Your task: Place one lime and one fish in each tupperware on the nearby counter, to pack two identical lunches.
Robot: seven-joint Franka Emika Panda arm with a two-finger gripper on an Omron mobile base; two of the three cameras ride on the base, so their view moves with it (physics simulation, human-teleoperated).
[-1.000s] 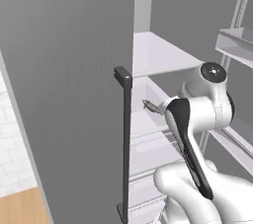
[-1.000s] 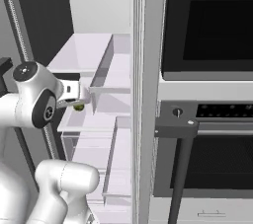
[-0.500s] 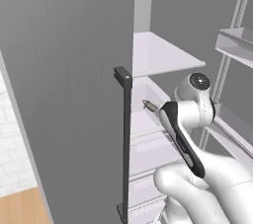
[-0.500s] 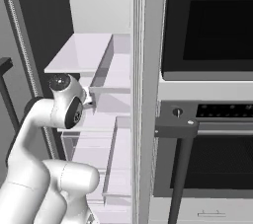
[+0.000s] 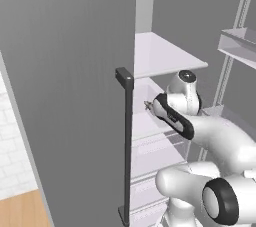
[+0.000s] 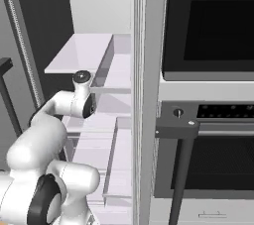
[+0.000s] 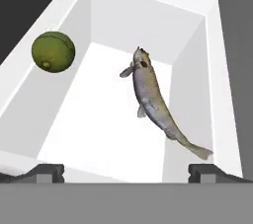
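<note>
A green lime (image 7: 53,52) rests against the left wall of a white fridge bin (image 7: 221,75). A silver-grey fish (image 7: 153,99) lies slantwise on the bin's floor, head toward the far wall and tail toward the near right corner. My gripper (image 7: 129,172) hangs above the bin's near rim, open, with nothing between its fingertips (image 7: 47,171). Both lime and fish lie ahead of it, untouched. In the left base view my wrist (image 5: 184,93) reaches under the fridge shelf. The tupperware and the counter are out of view.
The open fridge door (image 5: 70,86) with its dark bar handle (image 5: 127,136) stands close on my left. A glass shelf (image 5: 165,53) hangs over the bin. Door racks (image 5: 240,46) are at the right. A built-in oven (image 6: 208,95) stands beside the fridge wall (image 6: 144,95).
My hand has swung further into the fridge, over the bin. The lime that showed in the right base view is now covered by my arm. The jaws stayed open.
</note>
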